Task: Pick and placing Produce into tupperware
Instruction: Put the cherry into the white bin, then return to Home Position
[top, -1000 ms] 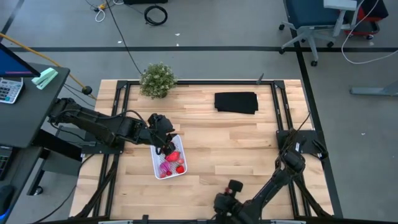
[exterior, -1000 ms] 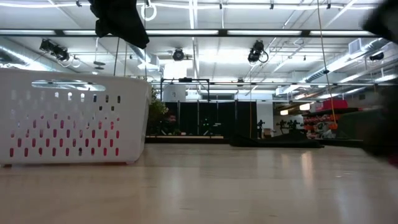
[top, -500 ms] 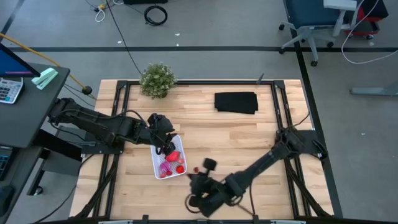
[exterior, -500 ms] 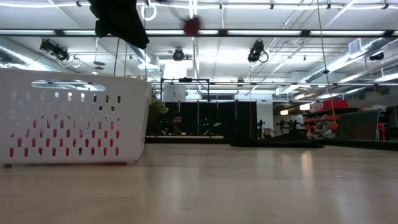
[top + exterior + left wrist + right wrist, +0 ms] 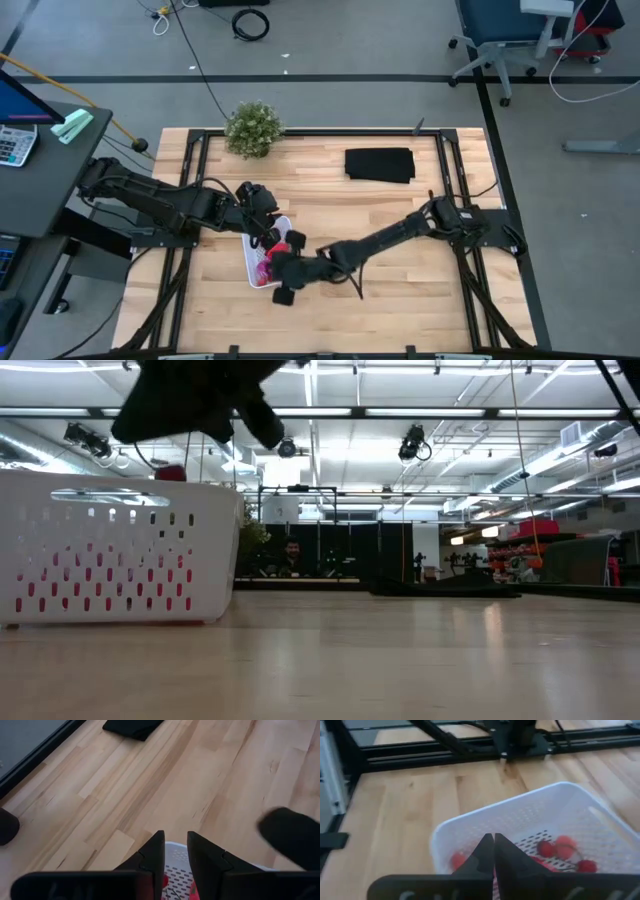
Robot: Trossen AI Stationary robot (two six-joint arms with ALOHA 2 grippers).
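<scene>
The white tupperware stands at the table's left middle and holds several red pieces and a magenta one. It also shows in the low view and the right wrist view. My right gripper is over its right rim, its fingers shut. A small red piece shows just below it, above the rim. My left gripper hovers over the tupperware's far end, narrowly open and empty. My right gripper has the small red piece at its shut fingertips. The shut fingers hide the place of contact in the wrist view, so the part held cannot be told. The piece is lifted clear, just above the tupperware's rim.
A bushy green plant stands at the far left edge. A flat black cloth lies at the far right. My right arm stretches across the table's middle. A person shows far back in the room.
My right gripper has swung from the table's near edge toward the left and far side, carrying the small red piece, and now stands over the tupperware's right rim.
</scene>
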